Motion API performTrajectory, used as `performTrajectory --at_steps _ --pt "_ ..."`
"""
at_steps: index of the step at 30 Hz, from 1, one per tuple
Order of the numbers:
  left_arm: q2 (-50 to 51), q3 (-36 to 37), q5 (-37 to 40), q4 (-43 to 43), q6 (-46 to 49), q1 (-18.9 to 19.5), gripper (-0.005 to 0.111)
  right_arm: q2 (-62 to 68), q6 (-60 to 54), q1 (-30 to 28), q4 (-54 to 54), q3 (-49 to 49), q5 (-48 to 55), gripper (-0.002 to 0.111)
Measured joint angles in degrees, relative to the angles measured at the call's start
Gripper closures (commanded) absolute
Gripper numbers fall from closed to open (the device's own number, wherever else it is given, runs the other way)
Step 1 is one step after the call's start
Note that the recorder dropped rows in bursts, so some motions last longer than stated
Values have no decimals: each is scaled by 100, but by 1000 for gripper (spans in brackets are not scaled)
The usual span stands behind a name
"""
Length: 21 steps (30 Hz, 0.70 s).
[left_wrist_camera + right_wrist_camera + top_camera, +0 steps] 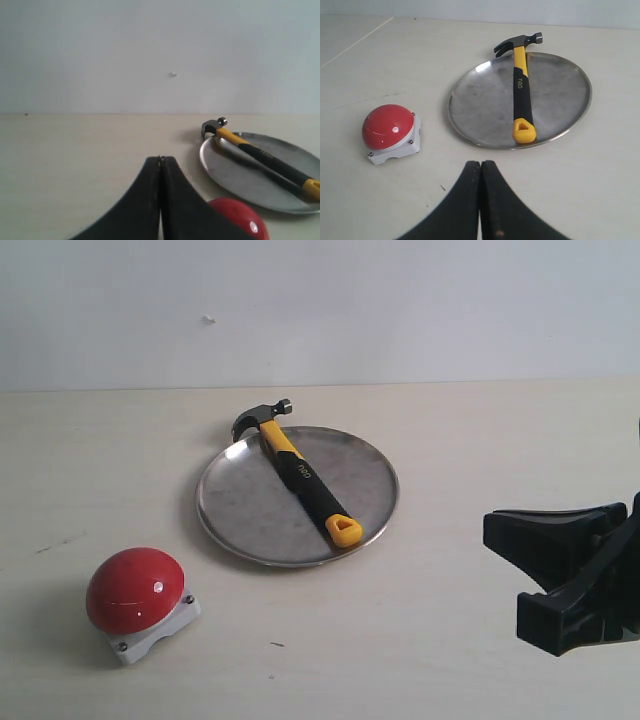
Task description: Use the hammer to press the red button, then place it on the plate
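The hammer (300, 475), with a yellow and black handle and a dark steel head, lies across the round steel plate (240, 500), its head resting over the far rim. The red button (133, 590) on its light-grey base stands at the front left of the table, apart from the plate. My right gripper (515, 570) hovers at the right edge, well away from both. The right wrist view shows the right gripper (480, 163) shut and empty, facing the hammer (521, 95), plate (480, 105) and button (387, 126). My left gripper (161, 159) is shut and empty, held high above the table.
A pale wooden table runs back to a plain white wall. From the left wrist, the plate (240, 175) with the hammer (260, 155) on it lies beyond the button. A few small dark specks mark the tabletop.
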Motion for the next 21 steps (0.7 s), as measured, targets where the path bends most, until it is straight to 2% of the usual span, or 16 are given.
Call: performTrajectory --at_steps 5,21 --pt "0 0 259 -28 302 0 107 0 0 0 25 0 0 108" --pt "0 0 285 -56 269 0 107 0 0 0 25 0 0 108"
